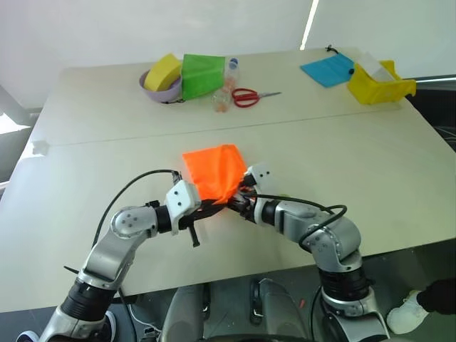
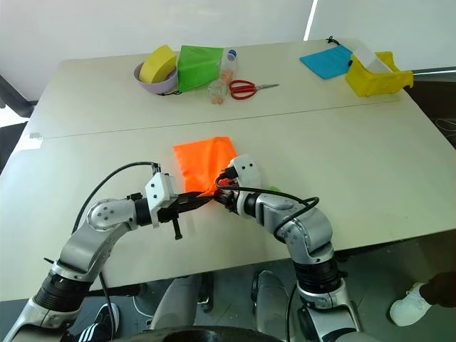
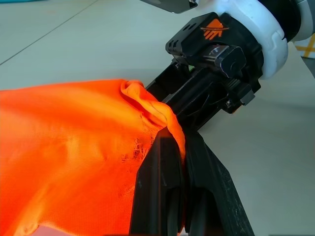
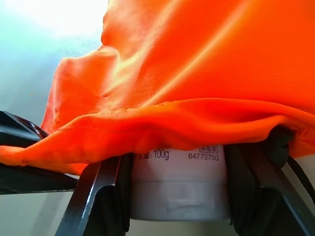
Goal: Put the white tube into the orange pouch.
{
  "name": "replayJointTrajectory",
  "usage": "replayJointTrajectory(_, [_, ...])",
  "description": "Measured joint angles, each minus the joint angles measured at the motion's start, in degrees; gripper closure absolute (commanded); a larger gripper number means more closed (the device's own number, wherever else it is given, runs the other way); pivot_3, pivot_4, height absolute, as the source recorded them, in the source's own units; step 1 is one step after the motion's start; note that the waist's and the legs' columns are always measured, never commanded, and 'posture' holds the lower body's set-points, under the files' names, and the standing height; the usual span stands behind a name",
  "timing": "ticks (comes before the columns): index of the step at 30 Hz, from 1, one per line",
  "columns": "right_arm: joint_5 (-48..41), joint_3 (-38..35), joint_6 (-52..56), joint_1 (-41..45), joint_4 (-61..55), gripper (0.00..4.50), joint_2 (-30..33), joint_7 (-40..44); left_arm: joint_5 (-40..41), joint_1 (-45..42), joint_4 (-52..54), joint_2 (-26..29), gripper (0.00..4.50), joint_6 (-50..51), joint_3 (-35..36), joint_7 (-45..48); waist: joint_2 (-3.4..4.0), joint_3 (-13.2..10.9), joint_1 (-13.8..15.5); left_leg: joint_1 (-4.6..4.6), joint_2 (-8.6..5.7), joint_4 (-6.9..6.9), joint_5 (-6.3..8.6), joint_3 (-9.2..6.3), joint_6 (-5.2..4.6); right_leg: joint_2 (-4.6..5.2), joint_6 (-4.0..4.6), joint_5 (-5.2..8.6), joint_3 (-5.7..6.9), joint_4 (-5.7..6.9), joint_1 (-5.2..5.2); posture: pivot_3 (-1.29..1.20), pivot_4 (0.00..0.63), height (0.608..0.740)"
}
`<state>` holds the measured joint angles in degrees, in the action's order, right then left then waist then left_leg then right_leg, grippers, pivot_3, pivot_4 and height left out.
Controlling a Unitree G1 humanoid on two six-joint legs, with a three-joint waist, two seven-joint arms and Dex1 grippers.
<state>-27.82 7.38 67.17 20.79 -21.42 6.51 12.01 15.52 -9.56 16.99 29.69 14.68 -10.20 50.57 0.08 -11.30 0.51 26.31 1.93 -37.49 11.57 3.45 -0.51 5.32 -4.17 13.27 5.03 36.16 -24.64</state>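
The orange pouch [image 1: 212, 171] lies mid-table, its near end lifted. My left gripper [image 3: 174, 135] is shut on a bunched fold of the pouch's rim [image 3: 157, 110]. From the other side my right gripper [image 4: 177, 162] is shut on the white tube [image 4: 179, 187], one black finger on each side of it. The tube's front end is tucked under the pouch's orange edge [image 4: 162, 128] at the opening; its grey-printed rear part still shows. The two grippers meet at the pouch's near corner [image 1: 229, 198].
Along the far side of the table [image 1: 107, 121] stand a purple bowl [image 1: 162, 91] with a yellow sponge, a green pouch [image 1: 201, 73], a clear small bottle [image 1: 231, 71], red scissors [image 1: 248, 97], a blue pouch [image 1: 328, 70] and a yellow bin [image 1: 380, 83].
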Motion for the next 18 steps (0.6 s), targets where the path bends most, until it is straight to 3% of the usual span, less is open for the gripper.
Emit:
replayJointTrajectory(6, [0.61, -0.94, 0.08, 1.48, 2.43, 2.67, -2.71, -1.37, 0.00, 0.00, 0.00, -0.48, 4.50, -0.10, 0.31, -0.16, 0.00, 0.01, -0.29, -0.03, 0.04, 0.02, 0.01, -0.01, 0.01, -0.02, 0.09, -0.06, 0.00, 0.03, -0.02, 0.00, 0.150, 0.740])
replayJointTrajectory(17, [2.56, 0.80, -1.19, 2.55, 3.75, 2.67, -1.71, 0.82, -0.21, 0.24, -0.12, -0.39, 4.50, -0.45, 0.37, -0.12, 0.02, 0.03, -0.49, -0.04, 0.05, 0.03, 0.01, -0.01, 0.02, -0.03, 0.13, -0.08, 0.00, 0.03, -0.03, 0.00, 0.150, 0.740])
replayJointTrajectory(18, [2.66, 0.77, -1.29, 2.55, 3.85, 2.17, -1.70, 1.21, -0.26, 0.25, -0.12, -0.39, 4.50, -0.50, 0.37, -0.11, 0.02, 0.03, -0.51, -0.04, 0.05, 0.03, 0.01, -0.01, 0.02, -0.03, 0.13, -0.08, 0.00, 0.03, -0.03, 0.00, 0.150, 0.740])
